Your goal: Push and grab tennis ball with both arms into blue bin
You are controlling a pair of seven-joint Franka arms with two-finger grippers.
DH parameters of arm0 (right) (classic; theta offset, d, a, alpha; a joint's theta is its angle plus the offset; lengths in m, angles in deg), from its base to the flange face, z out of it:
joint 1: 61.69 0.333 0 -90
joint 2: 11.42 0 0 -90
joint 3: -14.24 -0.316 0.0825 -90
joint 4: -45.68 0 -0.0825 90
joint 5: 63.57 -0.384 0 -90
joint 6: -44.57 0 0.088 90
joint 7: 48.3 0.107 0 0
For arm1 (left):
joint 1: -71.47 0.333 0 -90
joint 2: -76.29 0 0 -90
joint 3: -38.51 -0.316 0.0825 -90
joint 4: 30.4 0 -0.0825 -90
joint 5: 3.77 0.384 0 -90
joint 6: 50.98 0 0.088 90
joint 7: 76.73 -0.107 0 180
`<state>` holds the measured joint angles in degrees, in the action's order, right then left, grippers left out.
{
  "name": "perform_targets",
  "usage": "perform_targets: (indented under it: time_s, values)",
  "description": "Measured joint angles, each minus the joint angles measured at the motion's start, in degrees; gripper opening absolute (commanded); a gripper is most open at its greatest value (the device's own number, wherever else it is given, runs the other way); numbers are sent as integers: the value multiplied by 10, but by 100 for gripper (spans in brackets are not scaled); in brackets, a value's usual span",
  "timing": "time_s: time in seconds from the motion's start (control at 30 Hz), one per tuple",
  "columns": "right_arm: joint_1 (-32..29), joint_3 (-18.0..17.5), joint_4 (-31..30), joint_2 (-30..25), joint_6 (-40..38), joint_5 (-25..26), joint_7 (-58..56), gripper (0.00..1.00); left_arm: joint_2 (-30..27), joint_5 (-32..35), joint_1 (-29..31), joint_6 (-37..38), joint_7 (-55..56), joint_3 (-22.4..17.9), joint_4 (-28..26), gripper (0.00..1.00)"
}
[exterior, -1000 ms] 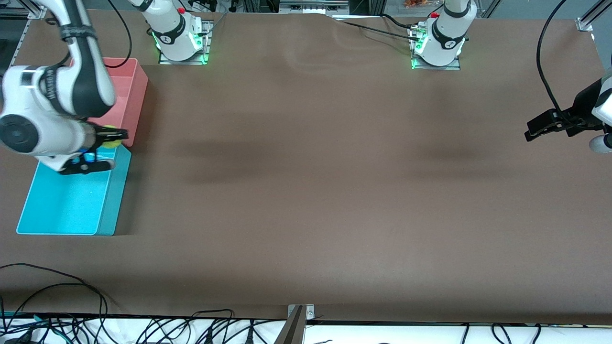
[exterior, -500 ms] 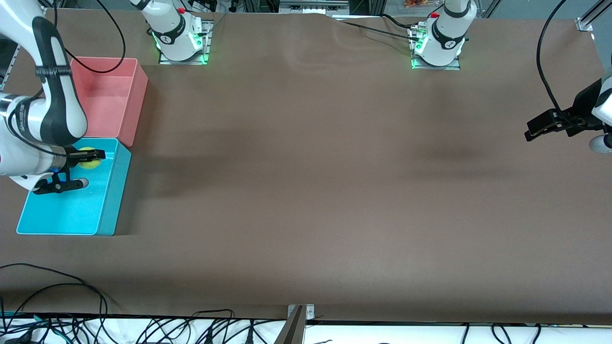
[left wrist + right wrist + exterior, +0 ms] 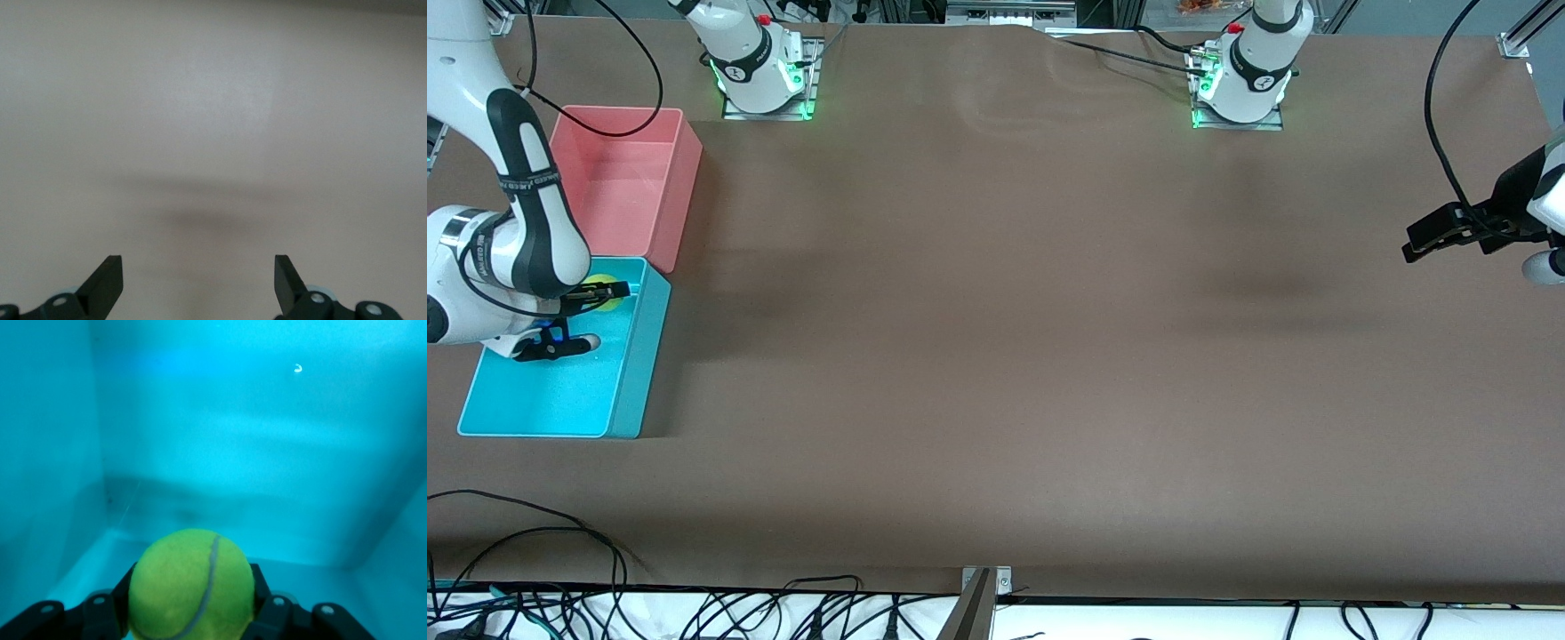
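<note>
The yellow-green tennis ball (image 3: 605, 292) (image 3: 192, 583) sits between the black fingers of my right gripper (image 3: 607, 293) (image 3: 192, 587), which is shut on it. Ball and gripper hang over the blue bin (image 3: 633, 373) (image 3: 220, 420), at the bin's end closest to the pink bin. In the right wrist view the bin's cyan floor and walls fill everything around the ball. My left gripper (image 3: 1436, 233) (image 3: 199, 283) waits at the left arm's end of the table, open, with only bare brown table surface under it.
A pink bin (image 3: 685, 173) stands right beside the blue bin, farther from the front camera. The two arm bases (image 3: 760, 67) (image 3: 1243, 76) stand along the table's edge farthest from the front camera. Cables (image 3: 560, 533) lie along the nearest edge.
My right gripper has carried the ball from the pink bin's edge to over the blue bin, then lowered a good way. The left arm has stayed still.
</note>
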<state>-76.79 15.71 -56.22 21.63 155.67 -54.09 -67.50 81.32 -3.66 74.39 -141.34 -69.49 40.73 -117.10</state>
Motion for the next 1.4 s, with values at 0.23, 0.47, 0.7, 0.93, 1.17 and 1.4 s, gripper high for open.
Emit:
perform_targets:
  time_s: [0.23,0.47,0.7,0.93,1.17,1.4]
  values:
    - [-1,-3,1,17,8,-7,0,68,0,0,0,0,0,0,0,100]
    - [-1,-4,2,19,8,-8,0,100,0,0,0,0,0,0,0,100]
    - [-1,-4,10,19,8,-8,0,100,0,0,0,1,0,0,0,100]
    - [-1,-4,30,19,-20,-8,0,100,0,0,0,1,0,0,0,100]
    - [-1,-4,70,19,-68,-8,-5,100,0,0,0,1,0,0,0,100]
    - [-1,-5,131,18,-148,-8,-9,100,0,0,0,1,0,0,0,100]
